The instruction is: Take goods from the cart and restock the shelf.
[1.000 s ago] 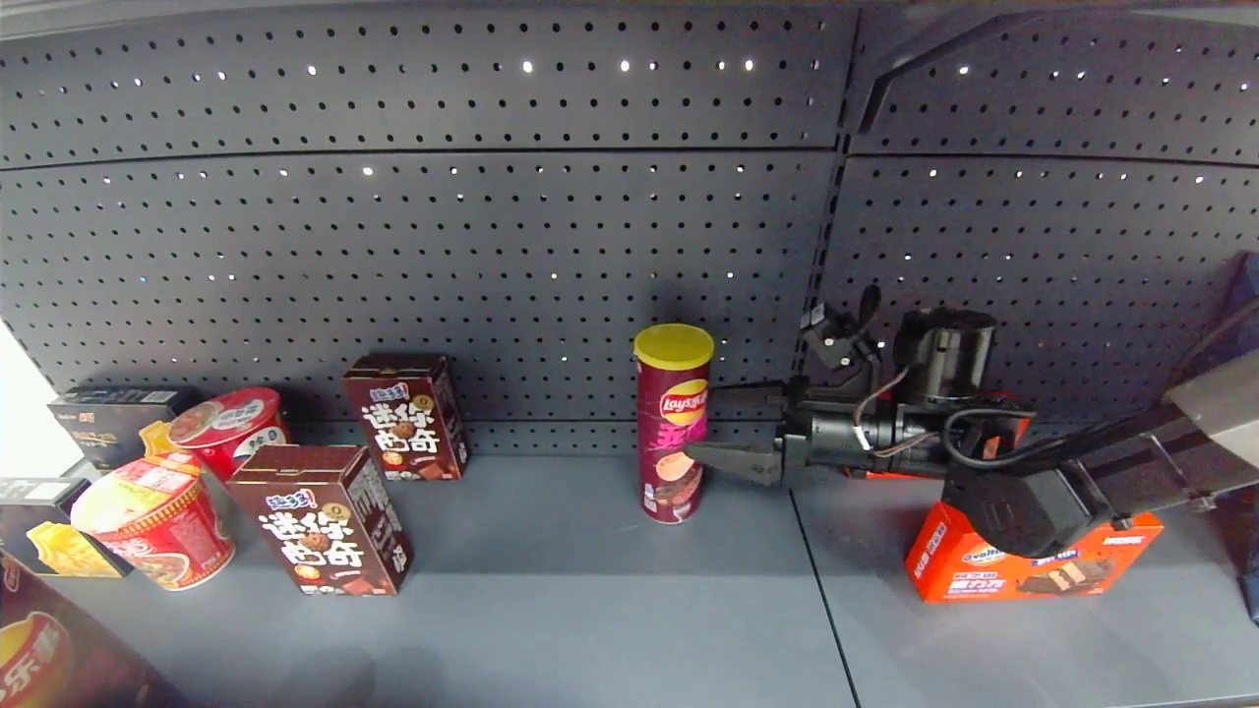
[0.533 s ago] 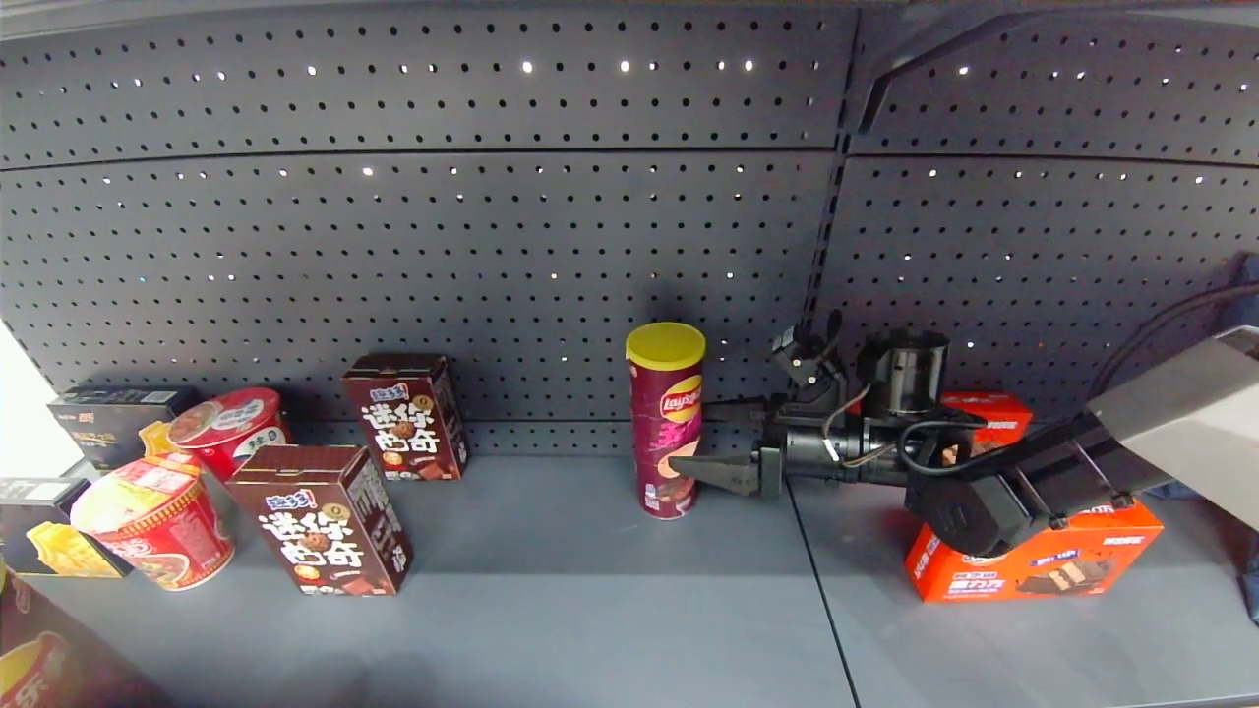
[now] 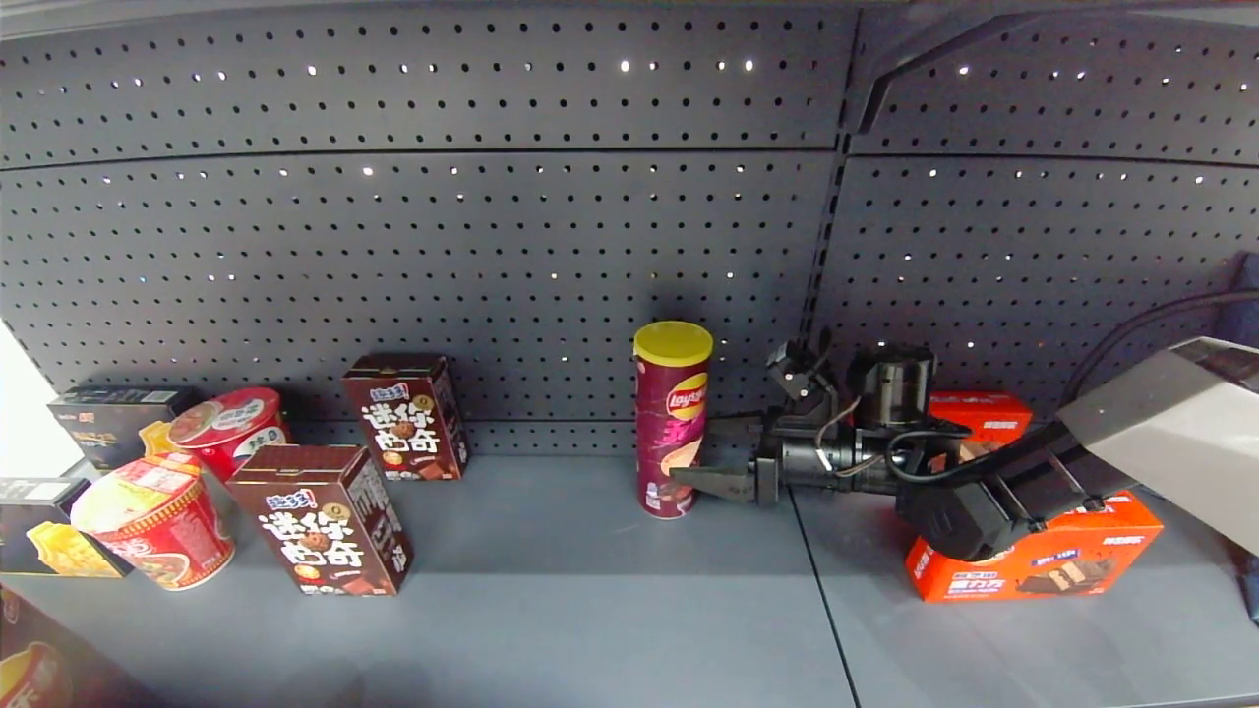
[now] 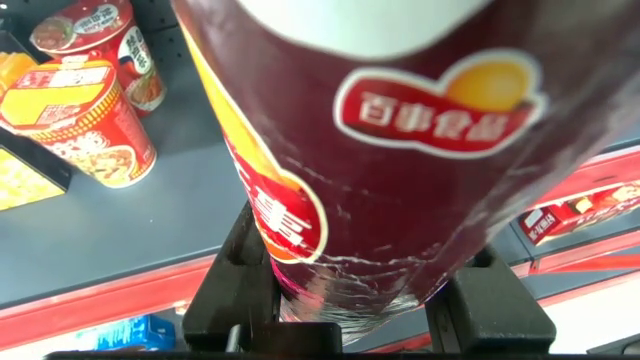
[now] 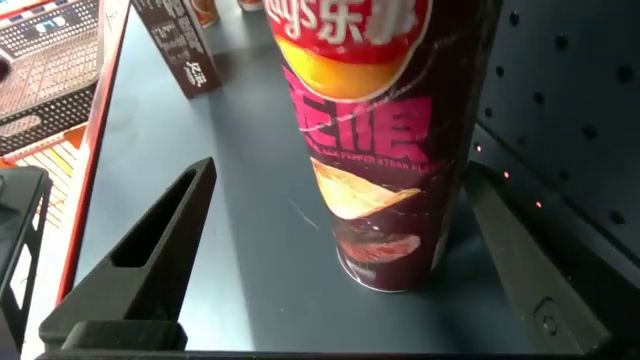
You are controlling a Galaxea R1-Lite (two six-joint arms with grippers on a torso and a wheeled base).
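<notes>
Motion of right gripper (image 3: 700,450): it has been carried further toward the chip can (image 3: 672,423) since the earlier frames. More of the rear orange box is uncovered behind the arm. The can's place has barely altered.
chip can: it stands upright on the shelf board (image 3: 590,610), yellow lid up, close to the back panel (image 3: 492,246).
right gripper state: the jaws are spread, with one finger on each side of the chip can. In the right wrist view a clear gap is seen between the can and the finger on the aisle side. The finger on the panel side lies just beside the can, and contact cannot be confirmed.
second chip can (image 4: 400,150): it is seen in the left wrist view, clamped between the fingers of the left gripper (image 4: 365,295) and held clear of the shelving behind it.
brown boxes (image 3: 405,415): two are placed to the left of the chip can. One is set near the back panel, and the other (image 3: 329,519) is set further left and further forward.
cup noodles (image 3: 157,521): two red cups are placed beyond the brown boxes, well apart from the chip can.
orange boxes (image 3: 1043,551): two are placed to the right of the chip can. The front one is partly covered by the right arm, and the rear one (image 3: 979,413) is set by the back panel.
</notes>
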